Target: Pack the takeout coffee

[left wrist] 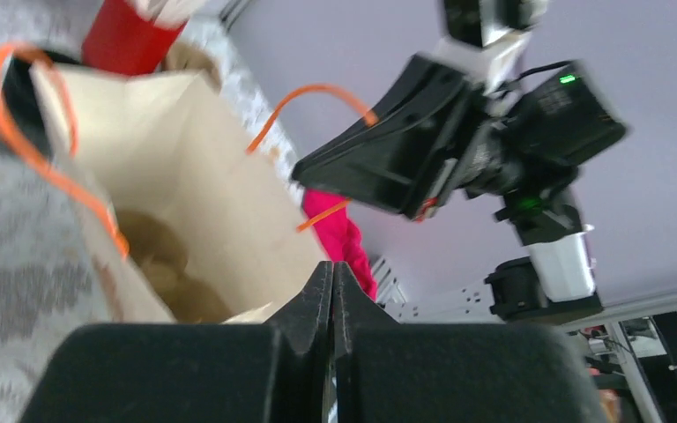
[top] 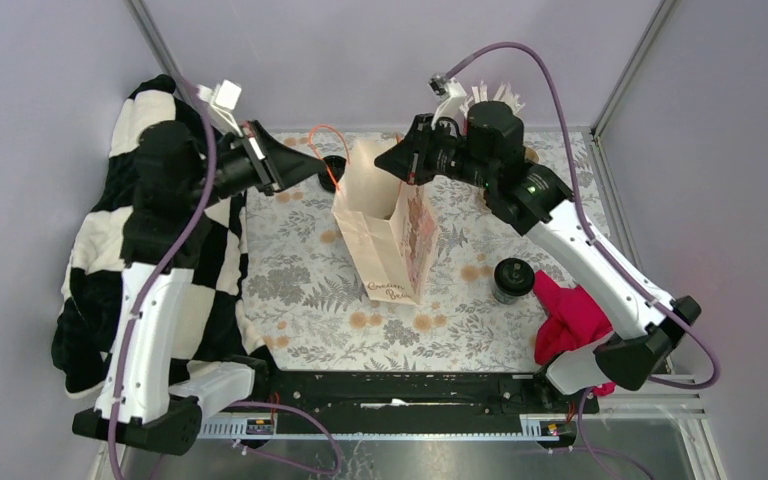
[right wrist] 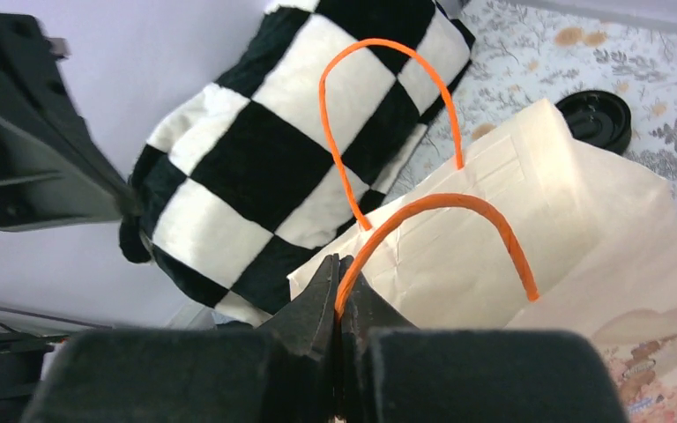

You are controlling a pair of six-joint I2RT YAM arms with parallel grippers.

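The takeout coffee, a small black cup with a black lid, stands on the floral mat right of the paper bag. The bag stands upright with its mouth open. My right gripper is above the bag's right rim. In the right wrist view it is shut on one orange handle. The other handle stands free. My left gripper is shut just left of the bag's mouth. In the left wrist view it holds nothing I can see. A second black lid lies behind the bag.
A black-and-white checked blanket covers the left side under my left arm. A pink cloth lies near the right arm's base. A red cup of white sticks stands at the back. A brown shape lies inside the bag.
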